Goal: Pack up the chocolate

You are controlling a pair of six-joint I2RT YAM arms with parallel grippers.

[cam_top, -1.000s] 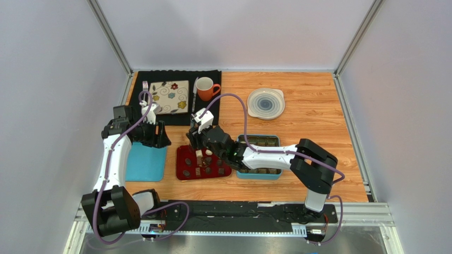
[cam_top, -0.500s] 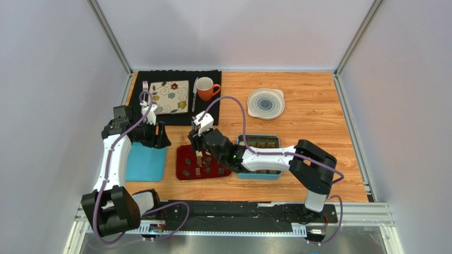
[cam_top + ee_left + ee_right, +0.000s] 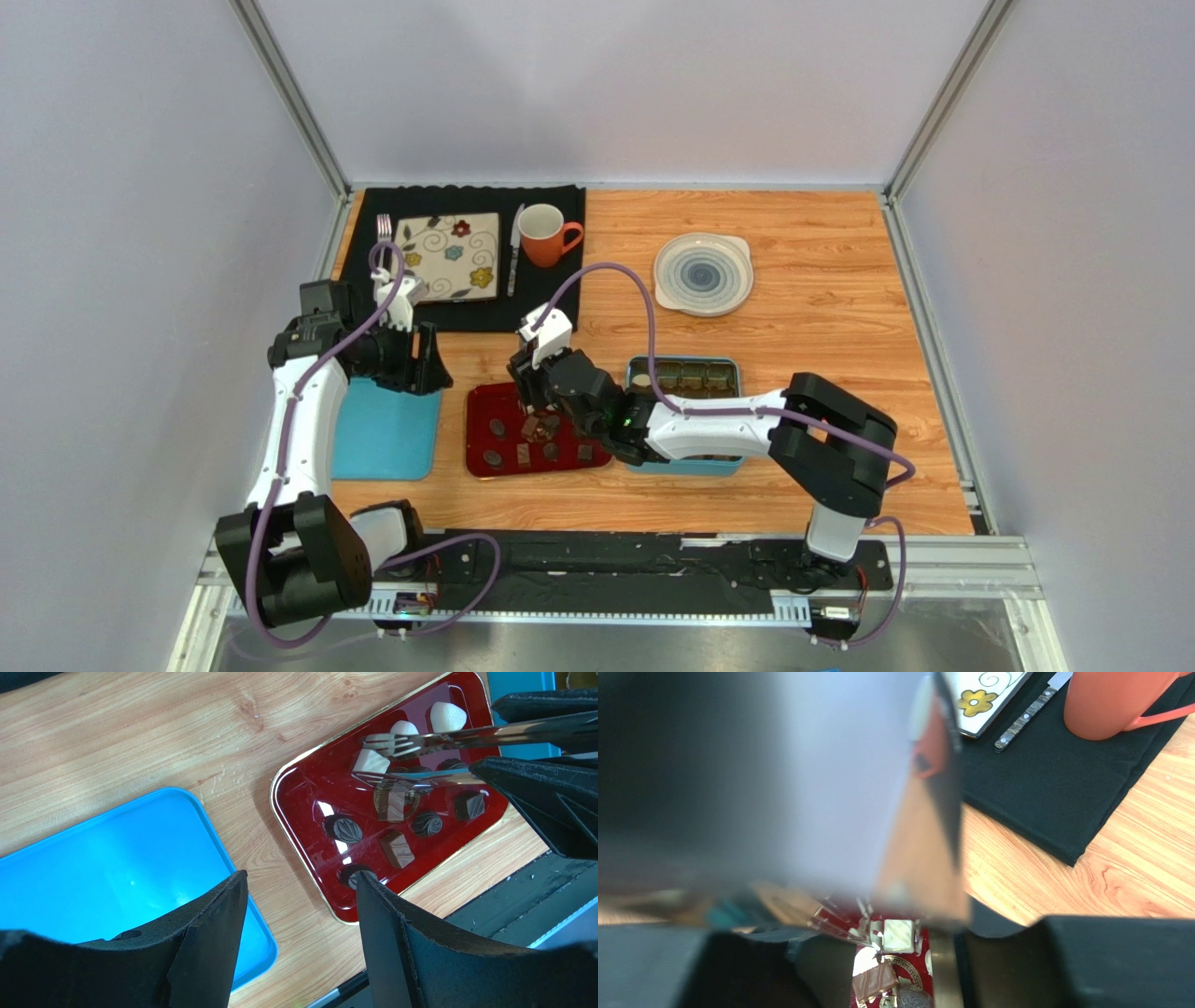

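Observation:
A red tray (image 3: pixel 484 451) holds several chocolates, white and dark brown (image 3: pixel 397 848). My right gripper (image 3: pixel 542 402) is shut on silver tongs (image 3: pixel 449 738) and hangs low over the tray's far side. The tong tips stand on either side of a white square chocolate (image 3: pixel 370 761), which also shows in the right wrist view (image 3: pixel 899 936); I cannot tell whether they pinch it. A teal box with a brown gridded insert (image 3: pixel 685 375) sits to the right of the tray, partly under the right arm. My left gripper (image 3: pixel 415 361) is open and empty above a blue lid (image 3: pixel 105 875).
A black mat (image 3: pixel 484 301) at the back left carries a floral plate (image 3: pixel 449 256), a fork, a knife (image 3: pixel 515 245) and an orange mug (image 3: pixel 546 234). A round grey-white lid (image 3: pixel 703 273) lies at the back right. Metal frame posts flank the table.
My right gripper with the tongs has moved toward the near side and down over the red tray, around the white square chocolate. The left arm has not moved.

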